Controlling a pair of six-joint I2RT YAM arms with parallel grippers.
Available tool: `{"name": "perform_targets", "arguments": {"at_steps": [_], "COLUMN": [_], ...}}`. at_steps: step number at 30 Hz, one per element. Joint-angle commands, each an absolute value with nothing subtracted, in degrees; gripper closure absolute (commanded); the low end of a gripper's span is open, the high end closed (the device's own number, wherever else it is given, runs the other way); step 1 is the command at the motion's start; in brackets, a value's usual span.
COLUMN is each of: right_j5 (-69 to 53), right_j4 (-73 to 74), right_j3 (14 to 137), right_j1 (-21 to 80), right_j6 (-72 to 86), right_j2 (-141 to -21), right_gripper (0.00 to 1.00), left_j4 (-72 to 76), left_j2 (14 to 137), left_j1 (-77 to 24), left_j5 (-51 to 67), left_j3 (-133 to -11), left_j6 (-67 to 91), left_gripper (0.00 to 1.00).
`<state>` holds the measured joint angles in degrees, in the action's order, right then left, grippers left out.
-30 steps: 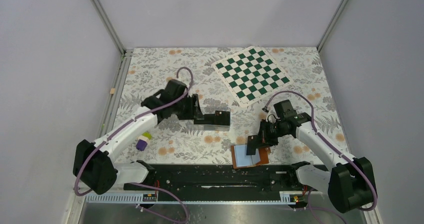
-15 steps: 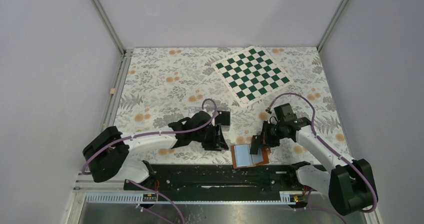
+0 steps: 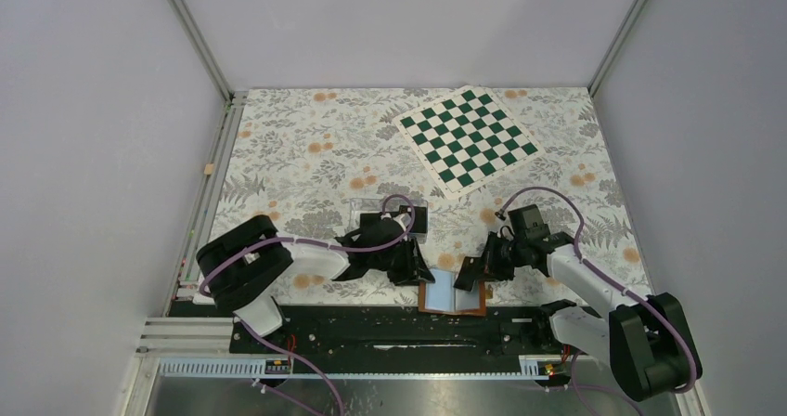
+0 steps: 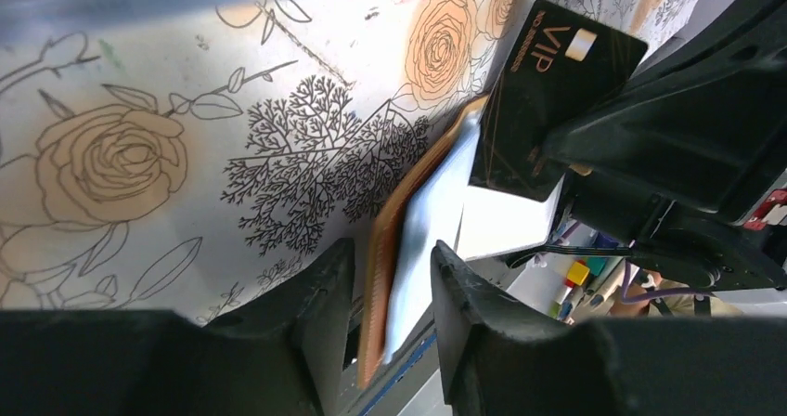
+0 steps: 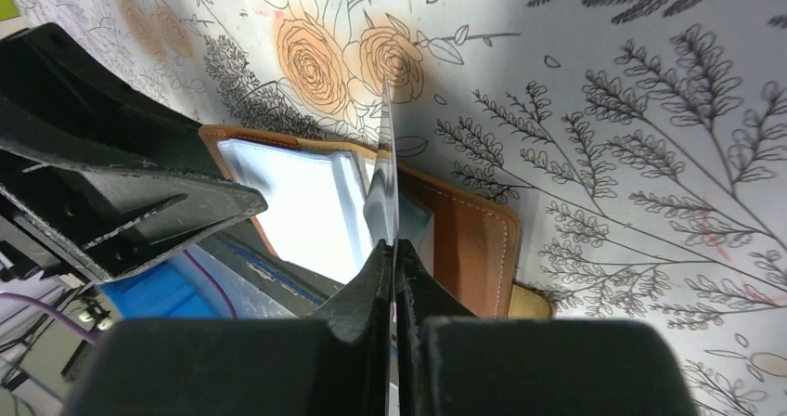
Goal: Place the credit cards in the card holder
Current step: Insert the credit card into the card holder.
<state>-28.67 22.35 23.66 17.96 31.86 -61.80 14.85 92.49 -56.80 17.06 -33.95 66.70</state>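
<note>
One VIP-faced credit card (image 4: 548, 100), edge-on elsewhere, fills clenched right jaws; left jaws gape.

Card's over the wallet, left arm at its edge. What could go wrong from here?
1. The right gripper pinches the credit card by one end, edge-on over the card holder; it may miss a sleeve mouth and skid across the plastic.
2. The left gripper only straddles the holder's left cover; if that hold is loose, the push may slide the holder.
</note>
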Motion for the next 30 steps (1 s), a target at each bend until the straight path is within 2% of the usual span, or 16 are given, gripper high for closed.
{"name": "perform_targets", "arguments": {"at_steps": [1, 9, 17, 22, 23, 25, 27, 30], "right_j5": [-31.8, -33.8, -34.6, -34.8, -35.0, -35.1, -35.4, -36.3], "right_j4": [18.3, 18.5, 15.6, 13.5, 13.1, 12.5, 11.6, 9.6], "right_j3": [20.8, 22.1, 24.3, 26.6, 27.0, 27.7, 28.0, 27.5], "right_j1": [18.0, 18.0, 18.0, 18.0, 18.0, 18.0, 18.0, 18.0], "right_j6": [34.7, 34.8, 34.1, 33.9, 33.9, 33.9, 34.3, 35.4], "right_j2": [-60.5, -60.0, -65.0, -68.7, -69.6, -71.4, -72.6, -73.3], "right_gripper": [1.0, 1.0, 1.0, 1.0, 1.0, 1.0, 1.0, 1.0], "left_j4": [20.2, 23.0, 23.3, 20.3, 19.5, 17.6, 13.9, 6.5], "left_j2": [94.9, 96.1, 93.5, 95.9, 96.5, 96.7, 95.5, 92.9], "left_j1": [-57.1, -56.5, -52.7, -50.8, -50.8, -50.7, -50.5, -50.5], "left_j5": [14.9, 14.2, 12.3, 14.6, 15.2, 15.3, 14.3, 11.7], "left_j3": [-33.5, -32.3, -33.1, -37.5, -38.5, -39.5, -40.2, -40.8], "left_j6": [67.3, 68.2, 65.8, 62.6, 62.1, 61.4, 59.9, 57.9], "left_gripper": [0.65, 1.0, 1.0, 1.0, 0.95, 0.75, 0.63, 0.56]}}
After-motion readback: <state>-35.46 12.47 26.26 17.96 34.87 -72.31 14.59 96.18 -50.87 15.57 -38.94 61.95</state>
